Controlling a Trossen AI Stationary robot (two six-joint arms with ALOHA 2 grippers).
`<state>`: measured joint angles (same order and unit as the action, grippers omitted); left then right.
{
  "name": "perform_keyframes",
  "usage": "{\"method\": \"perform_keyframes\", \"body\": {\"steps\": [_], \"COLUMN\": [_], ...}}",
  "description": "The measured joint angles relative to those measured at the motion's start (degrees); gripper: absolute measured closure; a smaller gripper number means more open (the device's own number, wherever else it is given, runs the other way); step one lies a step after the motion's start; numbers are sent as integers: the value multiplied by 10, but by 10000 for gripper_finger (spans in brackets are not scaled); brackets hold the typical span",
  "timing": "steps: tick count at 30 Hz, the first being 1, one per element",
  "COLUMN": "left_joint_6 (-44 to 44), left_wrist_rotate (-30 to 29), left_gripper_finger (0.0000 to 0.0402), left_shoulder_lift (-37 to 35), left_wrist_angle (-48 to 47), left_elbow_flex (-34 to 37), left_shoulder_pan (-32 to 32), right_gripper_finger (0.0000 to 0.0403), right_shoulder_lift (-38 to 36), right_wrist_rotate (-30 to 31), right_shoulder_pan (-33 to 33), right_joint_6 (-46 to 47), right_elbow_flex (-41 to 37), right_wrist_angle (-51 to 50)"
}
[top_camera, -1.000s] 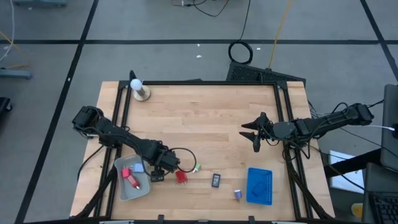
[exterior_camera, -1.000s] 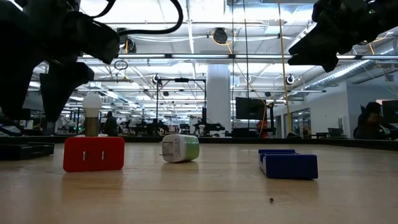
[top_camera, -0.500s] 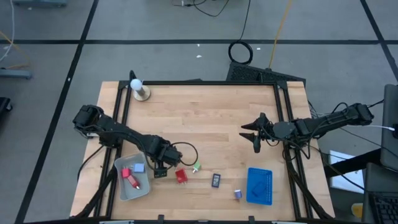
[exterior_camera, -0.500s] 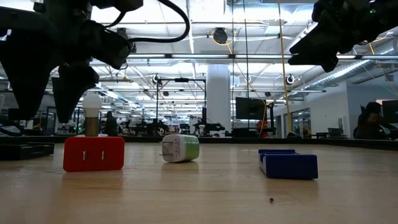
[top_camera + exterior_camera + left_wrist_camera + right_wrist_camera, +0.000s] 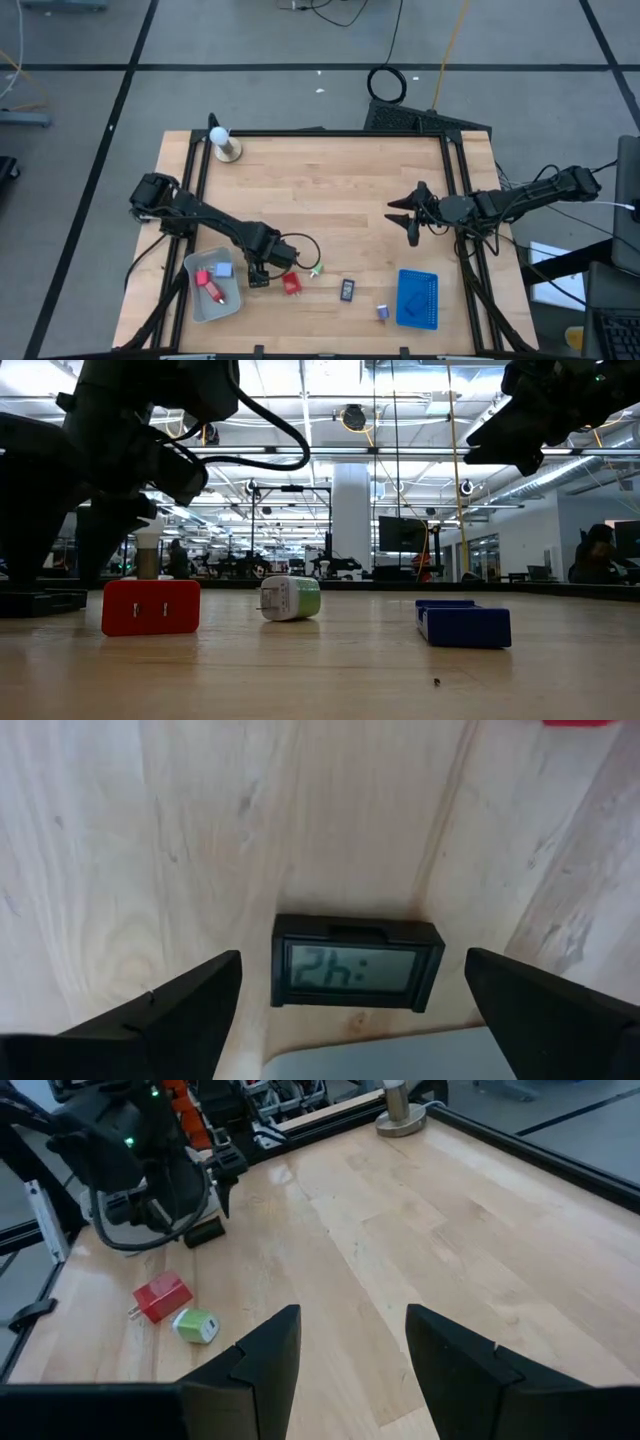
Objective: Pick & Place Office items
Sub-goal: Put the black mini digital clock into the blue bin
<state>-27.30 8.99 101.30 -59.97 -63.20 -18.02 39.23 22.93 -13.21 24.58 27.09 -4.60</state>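
A black rectangle with a display lies flat on the table beside the grey tray. My left gripper is open above it, one finger to each side, well apart from it; the high view shows this gripper next to the tray. A red block and a light-blue block lie in the tray. On the table rest another red block, a green-white bit, a second black rectangle and a purple bit. My right gripper hovers open over the table's right half.
A blue tray sits near the table's near right corner. A white ball on a metal base stands at the far left corner. Black rails run along the table's sides. Bare wood lies across the middle and far part.
My left gripper has moved a little toward the table's right and come down over the black rectangle beside the grey tray. Its fingers stay open.
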Motion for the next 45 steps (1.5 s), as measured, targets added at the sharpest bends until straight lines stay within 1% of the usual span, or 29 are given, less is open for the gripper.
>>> {"method": "perform_keyframes", "body": {"steps": [10, 15, 23, 36, 45], "left_joint_6": [1, -1, 0, 7, 2], "left_wrist_rotate": [-15, -17, -31, -31, -35], "left_gripper_finger": [18, 13, 12, 11, 11], "left_shoulder_lift": [0, 0, 0, 0, 0], "left_wrist_angle": [0, 0, 2, 3, 35], "left_elbow_flex": [0, 0, 0, 0, 27], "left_shoulder_pan": [-15, -24, -24, -24, -24], "right_gripper_finger": [229, 229, 229, 229, 229], "right_shoulder_lift": [0, 0, 0, 0, 0], "right_wrist_rotate": [-7, -7, -7, -7, -7], "right_shoulder_pan": [0, 0, 0, 0, 0], "right_joint_6": [0, -2, -2, -2, -2], "right_elbow_flex": [0, 0, 0, 0, 0], "right_wrist_angle": [0, 0, 0, 0, 0]}}
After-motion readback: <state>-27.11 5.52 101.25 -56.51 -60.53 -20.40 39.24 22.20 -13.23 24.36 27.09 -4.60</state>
